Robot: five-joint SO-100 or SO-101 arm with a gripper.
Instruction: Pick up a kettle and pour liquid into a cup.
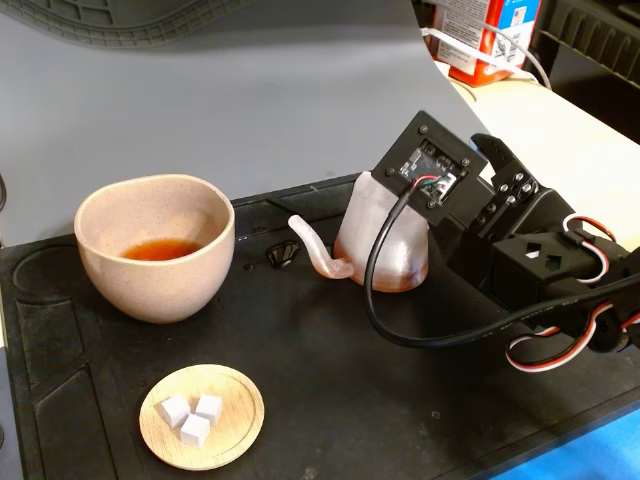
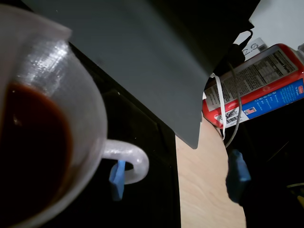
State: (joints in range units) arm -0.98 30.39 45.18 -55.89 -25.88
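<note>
The kettle [image 1: 385, 240] stands upright on the black mat [image 1: 330, 380], its spout [image 1: 318, 256] pointing left toward the cup [image 1: 150, 250]. The cup holds a little reddish-brown liquid [image 1: 160, 249]. More liquid shows dark inside the kettle [image 2: 33, 152] in the wrist view. My gripper [image 2: 176, 175] is open just right of the kettle. One blue fingertip [image 2: 116, 179] sits at the loop handle [image 2: 130, 159], and the other fingertip [image 2: 237, 173] is far off to the right. In the fixed view one finger is hidden behind the wrist camera [image 1: 430, 165].
A small wooden dish [image 1: 235, 440] with three white cubes lies at the mat's front. A red and blue carton [image 1: 485, 35] stands on the pale table at the back right. A grey board [image 1: 220, 110] rises behind the mat.
</note>
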